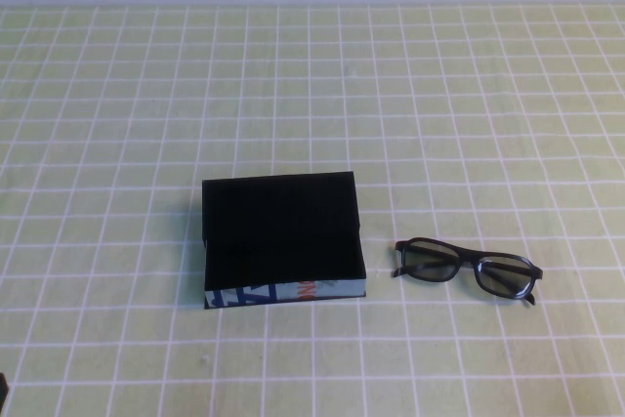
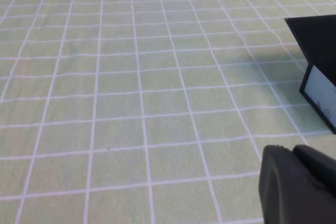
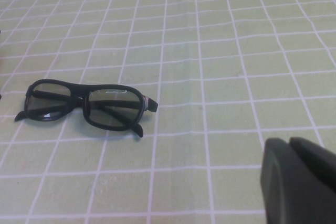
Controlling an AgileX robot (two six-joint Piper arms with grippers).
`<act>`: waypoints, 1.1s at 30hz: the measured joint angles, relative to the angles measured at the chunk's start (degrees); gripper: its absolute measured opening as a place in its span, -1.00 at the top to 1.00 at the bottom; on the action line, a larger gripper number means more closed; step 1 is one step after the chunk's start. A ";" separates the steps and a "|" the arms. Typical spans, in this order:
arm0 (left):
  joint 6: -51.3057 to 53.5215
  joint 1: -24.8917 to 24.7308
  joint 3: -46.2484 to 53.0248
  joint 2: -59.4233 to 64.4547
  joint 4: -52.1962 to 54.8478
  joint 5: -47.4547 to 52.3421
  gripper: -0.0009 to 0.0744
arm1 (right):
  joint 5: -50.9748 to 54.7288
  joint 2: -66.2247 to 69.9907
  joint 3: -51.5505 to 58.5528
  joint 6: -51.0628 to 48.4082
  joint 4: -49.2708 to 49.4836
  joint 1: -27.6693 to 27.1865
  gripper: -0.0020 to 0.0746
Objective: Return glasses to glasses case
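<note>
glasses (image 1: 467,271) lie on table (image 1: 117,95) at 3 o'clock of open glasses case (image 1: 281,241), long axis sideways | right gripper (image 3: 302,182) nearer, closed empty | left gripper (image 2: 296,184) parked, jaws unclear

The high view looks steeply down from the robot's side at the table (image 1: 117,95), with the glasses case (image 1: 281,239) centred and the glasses (image 1: 467,270) at 3 o'clock from it, while each low wrist view shares one: left the case, right the glasses.
</note>
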 joint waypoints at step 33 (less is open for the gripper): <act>-2.78 0.00 0.00 0.00 0.00 -20.50 0.98 | -18.31 0.00 0.00 0.00 0.00 0.00 0.99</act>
